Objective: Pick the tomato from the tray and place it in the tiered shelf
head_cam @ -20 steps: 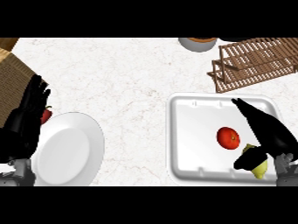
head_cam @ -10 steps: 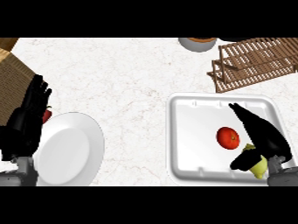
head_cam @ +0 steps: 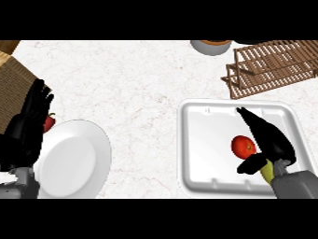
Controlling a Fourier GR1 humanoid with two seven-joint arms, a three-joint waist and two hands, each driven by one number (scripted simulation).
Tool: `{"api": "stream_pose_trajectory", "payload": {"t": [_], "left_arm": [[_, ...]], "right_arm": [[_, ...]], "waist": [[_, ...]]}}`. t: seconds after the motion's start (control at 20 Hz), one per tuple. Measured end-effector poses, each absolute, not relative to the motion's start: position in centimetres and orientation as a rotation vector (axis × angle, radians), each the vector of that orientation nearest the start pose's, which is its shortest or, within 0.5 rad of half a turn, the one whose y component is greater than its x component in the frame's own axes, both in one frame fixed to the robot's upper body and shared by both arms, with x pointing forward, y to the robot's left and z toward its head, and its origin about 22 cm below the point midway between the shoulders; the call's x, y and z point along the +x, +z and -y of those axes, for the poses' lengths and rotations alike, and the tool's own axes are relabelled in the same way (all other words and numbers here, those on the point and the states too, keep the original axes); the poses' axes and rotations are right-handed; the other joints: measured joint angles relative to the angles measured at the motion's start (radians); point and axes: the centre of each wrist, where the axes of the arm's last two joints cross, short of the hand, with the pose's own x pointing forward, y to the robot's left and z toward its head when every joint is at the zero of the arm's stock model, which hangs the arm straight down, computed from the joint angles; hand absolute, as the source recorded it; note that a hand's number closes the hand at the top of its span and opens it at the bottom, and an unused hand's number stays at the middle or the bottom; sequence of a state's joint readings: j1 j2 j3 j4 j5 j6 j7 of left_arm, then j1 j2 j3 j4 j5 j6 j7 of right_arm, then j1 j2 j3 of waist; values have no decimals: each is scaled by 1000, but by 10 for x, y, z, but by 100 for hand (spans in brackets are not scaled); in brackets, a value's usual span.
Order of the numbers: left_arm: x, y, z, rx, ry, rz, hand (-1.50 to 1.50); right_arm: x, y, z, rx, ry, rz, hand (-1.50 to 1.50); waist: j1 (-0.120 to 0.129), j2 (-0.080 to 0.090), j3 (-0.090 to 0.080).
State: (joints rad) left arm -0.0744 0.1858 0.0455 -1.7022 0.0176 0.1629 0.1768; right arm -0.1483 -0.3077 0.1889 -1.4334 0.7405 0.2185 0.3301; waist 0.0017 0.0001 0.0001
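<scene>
Closing in since half a second ago, our right hand [head_cam: 268,140] now sits just beside the tomato [head_cam: 243,145].

We see its fingers [head_cam: 252,120] stretched straight over the white tray [head_cam: 206,179], the thumb curving under the tomato, nothing held yet. The tomato lies on the tray floor, touching or almost touching the hand. We judge the risk is a nudge: a round fruit rolls off if the fingers curl from one side only. A yellow-green item half hidden beneath the wrist may get knocked. The wooden tiered shelf [head_cam: 278,65] stands well apart. Our left hand [head_cam: 25,128] rests open by the plate [head_cam: 75,158] on the tabletop [head_cam: 134,79].
</scene>
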Motion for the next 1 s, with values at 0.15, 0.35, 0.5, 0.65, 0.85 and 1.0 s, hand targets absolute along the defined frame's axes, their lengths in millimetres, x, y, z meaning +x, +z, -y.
{"api": "stream_pose_trajectory", "payload": {"t": [0.15,0.35,0.5,0.65,0.85,1.0], "left_arm": [[253,57,-268,247,34,1604,0],[261,55,-268,252,34,1606,0],[257,57,-270,246,38,1603,0],[262,60,-269,249,38,1603,0],[255,61,-267,245,38,1605,0],[252,58,-264,249,41,1609,0]], "right_arm": [[276,2,242,-669,1012,1021,-150],[285,-7,243,-638,1039,979,150],[287,-11,243,-654,1078,1001,150],[286,-16,244,-693,1114,1046,150],[282,-18,252,-741,1141,1085,150],[280,-21,270,-751,1215,1104,150]], "waist": [[0,0,0],[0,-1,-1],[0,-4,-5],[0,-7,-8],[-1,-7,-8],[1,-5,-4]]}}
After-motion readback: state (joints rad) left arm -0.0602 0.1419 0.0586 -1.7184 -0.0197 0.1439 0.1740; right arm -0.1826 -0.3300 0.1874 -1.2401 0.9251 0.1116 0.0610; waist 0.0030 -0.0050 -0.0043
